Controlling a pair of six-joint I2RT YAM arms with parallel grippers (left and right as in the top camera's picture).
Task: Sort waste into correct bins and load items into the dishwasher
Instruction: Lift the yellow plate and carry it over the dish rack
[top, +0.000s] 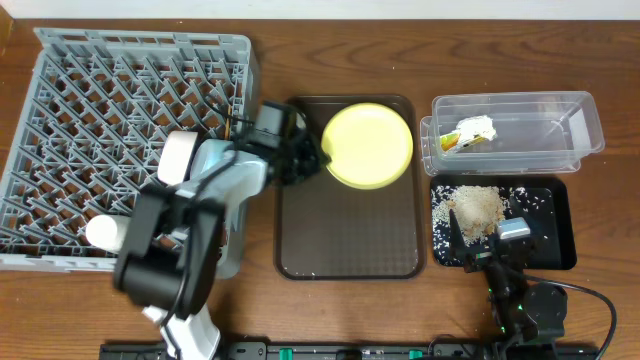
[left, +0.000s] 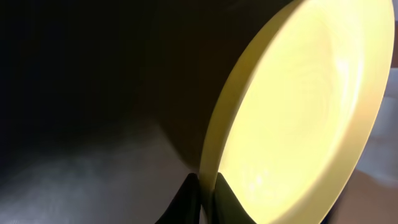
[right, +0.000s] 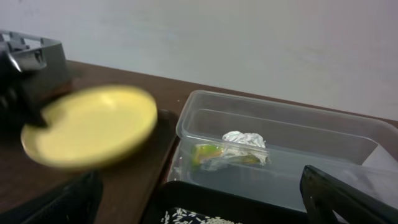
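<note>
My left gripper (top: 318, 160) is shut on the left rim of a yellow plate (top: 368, 145) and holds it tilted above the brown tray (top: 350, 250). In the left wrist view the two fingers (left: 206, 196) pinch the plate's rim (left: 298, 118). The plate also shows in the right wrist view (right: 90, 127), blurred. My right gripper (top: 490, 250) is open and empty over the black bin (top: 555, 225), its fingers wide apart (right: 199, 199). The grey dishwasher rack (top: 110, 120) is at the left, with a white cup (top: 105, 233) in its near corner.
The black bin holds a heap of rice (top: 478, 208). A clear plastic bin (top: 515, 130) behind it holds a crumpled wrapper (top: 470, 133), which also shows in the right wrist view (right: 233, 150). The left arm's body lies over the rack's right edge.
</note>
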